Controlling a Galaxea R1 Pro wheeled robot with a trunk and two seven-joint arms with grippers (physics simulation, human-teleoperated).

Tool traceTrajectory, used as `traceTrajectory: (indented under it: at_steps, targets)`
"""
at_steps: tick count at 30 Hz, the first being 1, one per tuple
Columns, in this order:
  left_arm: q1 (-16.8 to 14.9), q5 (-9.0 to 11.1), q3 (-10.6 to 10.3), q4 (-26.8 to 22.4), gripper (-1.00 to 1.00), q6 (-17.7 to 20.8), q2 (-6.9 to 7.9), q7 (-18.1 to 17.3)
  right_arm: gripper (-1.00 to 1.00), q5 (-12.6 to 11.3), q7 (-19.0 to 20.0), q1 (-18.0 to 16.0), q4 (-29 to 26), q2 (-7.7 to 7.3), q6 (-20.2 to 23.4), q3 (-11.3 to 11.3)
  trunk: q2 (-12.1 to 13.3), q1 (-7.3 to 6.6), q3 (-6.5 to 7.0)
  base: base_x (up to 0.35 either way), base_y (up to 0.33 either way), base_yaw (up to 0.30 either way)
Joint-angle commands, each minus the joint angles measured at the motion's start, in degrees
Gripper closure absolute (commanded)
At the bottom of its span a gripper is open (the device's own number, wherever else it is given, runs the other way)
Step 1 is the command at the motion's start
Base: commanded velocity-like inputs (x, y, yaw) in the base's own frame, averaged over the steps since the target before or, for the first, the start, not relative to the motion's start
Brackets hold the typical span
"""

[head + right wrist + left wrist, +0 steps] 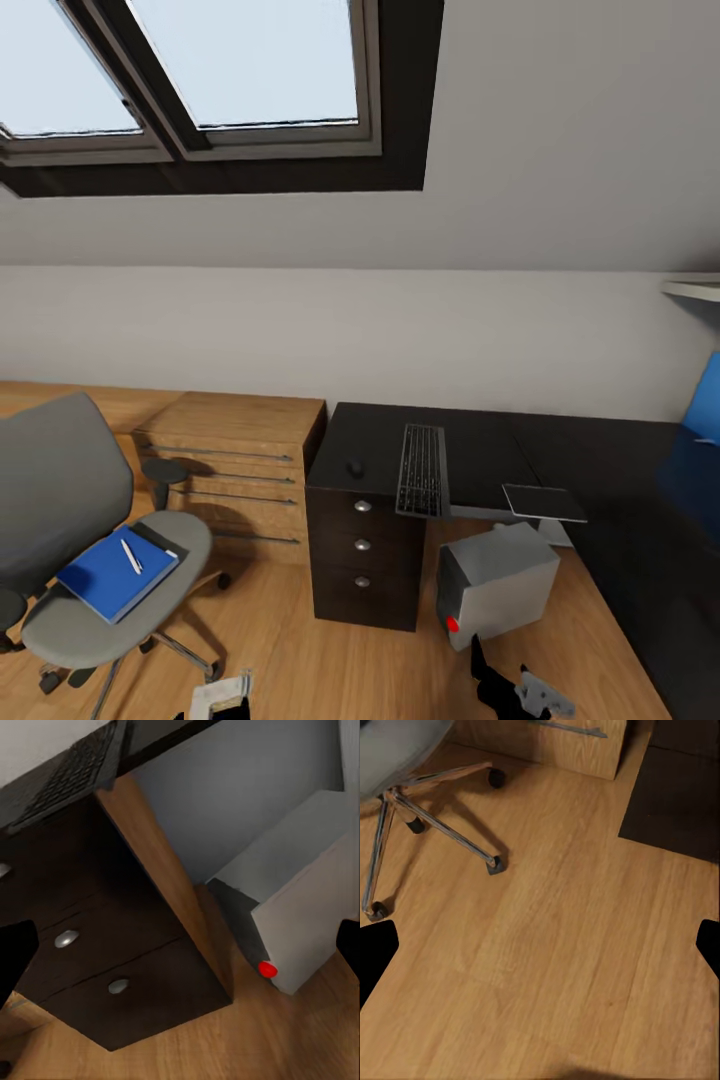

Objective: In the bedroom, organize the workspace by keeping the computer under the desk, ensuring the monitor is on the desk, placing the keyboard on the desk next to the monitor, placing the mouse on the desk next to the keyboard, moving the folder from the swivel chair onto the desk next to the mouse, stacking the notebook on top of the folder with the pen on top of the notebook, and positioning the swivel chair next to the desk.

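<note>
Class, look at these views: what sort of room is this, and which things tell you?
Probably an attic room used as a home office: skylight windows in a sloped ceiling, a black desk with a keyboard, and a swivel chair on the wooden floor.

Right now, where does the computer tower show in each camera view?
Head view: the computer stands on the floor under the desk, lower right of centre.
Left wrist view: not in this picture.
Right wrist view: the computer is at the right, red button facing the camera.
Shared landmark: the drawer knobs beside it.
</note>
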Motion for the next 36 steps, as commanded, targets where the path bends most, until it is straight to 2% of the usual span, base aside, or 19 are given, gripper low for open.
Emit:
traceTrajectory:
  at_steps: [1, 3, 4, 6, 7, 8, 10, 11, 12, 13, 17, 18, 21, 27, 36]
  targets:
    - [-0.01, 0.54, -0.14, -1.37, -1.00, 0.67, -0.10, 0.37, -1.00, -0.18, 0.44, -0.03, -1.21, -0.13, 0.00, -0.46, 0.37, -0.22, 0.12, 0.000, 0.000, 0.000]
    - [-0.24, 0.51, -0.15, -3.51, -1.00, 1.97, -0.44, 0.39, -1.00, -0.16, -0.24, -0.05, -4.07, -0.34, 0.19, -0.44, 1.17, -0.66, 0.47, 0.000, 0.000, 0.000]
    - [-0.92, 0.50, -0.16, -5.42, -1.00, 3.90, -0.82, 0.36, -1.00, -0.11, -1.66, -0.09, -7.26, -0.52, 0.68, -0.44, 1.57, -0.87, 0.65, 0.000, 0.000, 0.000]
    - [-3.45, 0.48, -0.16, -8.52, -1.00, 8.89, -1.57, 0.38, -1.00, 0.52, -7.30, -0.17, -13.75, -1.18, 4.18, -0.40, 2.37, -1.31, 1.01, 0.000, 0.000, 0.000]
    - [-4.21, 0.48, -0.16, -9.13, -1.00, 10.14, -1.75, 0.39, -1.00, 0.98, -9.14, -0.20, -15.44, -1.47, 5.71, -0.39, 2.78, -1.53, 1.19, 0.000, 0.000, 0.000]
    - [-5.82, 0.47, -0.17, -10.08, -1.00, 12.35, -2.11, 0.39, -1.00, 2.38, -13.04, -0.25, -19.02, -2.22, 9.44, -0.35, 3.18, -1.75, 1.37, 0.000, 0.000, 0.000]
    - [-7.55, 0.47, -0.17, -10.71, -1.00, 14.16, -2.44, 0.38, -1.00, 4.49, -17.00, -0.30, -22.85, -2.96, 14.11, -0.31, 3.98, -2.19, 1.73, 0.000, 0.000, 0.000]
    - [-10.28, 0.53, -0.15, -11.23, -1.00, 15.92, -2.76, 0.36, -1.00, 8.67, -22.76, -0.53, -28.59, -3.71, 22.46, -0.30, 4.38, -2.41, 1.91, 0.000, 0.000, 0.000]
    - [-11.12, 0.55, -0.14, -11.35, -1.00, 16.30, -2.80, 0.36, -1.00, 10.19, -24.61, -0.63, -30.49, -3.86, 25.44, -0.31, 4.78, -2.63, 2.09, 0.000, 0.000, 0.000]
    - [-12.49, 0.65, -0.10, -11.52, -1.00, 16.84, -2.87, 0.34, -1.00, 13.10, -28.24, -0.84, -34.28, -4.09, 31.50, -0.32, 5.18, -2.85, 2.27, 0.000, 0.000, 0.000]
    - [-13.98, 1.20, 0.08, -11.68, -1.00, 17.35, -2.93, 0.33, -1.00, 17.74, -35.32, -1.08, -41.39, -4.27, 43.61, -0.33, 5.18, -2.85, 2.27, 0.000, 0.000, 0.000]
    - [-14.35, 1.51, 0.08, -11.60, -1.00, 17.40, -2.94, 0.33, -1.00, 19.08, -38.33, -1.16, -43.82, -4.30, 49.13, -0.33, 5.18, -2.85, 2.27, 0.000, 0.000, 0.000]
    - [-14.67, 1.77, 0.08, -11.28, -1.00, 17.40, -2.92, 0.32, -1.00, 20.27, -41.36, -1.34, -45.97, -4.31, 55.70, -0.33, 5.18, -2.85, 2.27, 0.000, 0.000, 0.000]
    - [-14.94, 1.88, 0.09, -9.62, -1.00, 17.17, -2.55, 0.29, -1.00, 21.14, -43.85, -1.52, -48.53, -4.30, 61.53, -0.40, 5.18, -2.85, 2.27, 0.000, 0.000, 0.000]
    - [-15.01, 1.79, 0.10, -8.83, -1.00, 16.94, -2.40, 0.44, -1.00, 21.40, -44.80, -1.48, -51.71, -2.59, 62.60, -0.42, 5.18, -2.85, 2.27, 0.099, -0.082, 0.000]
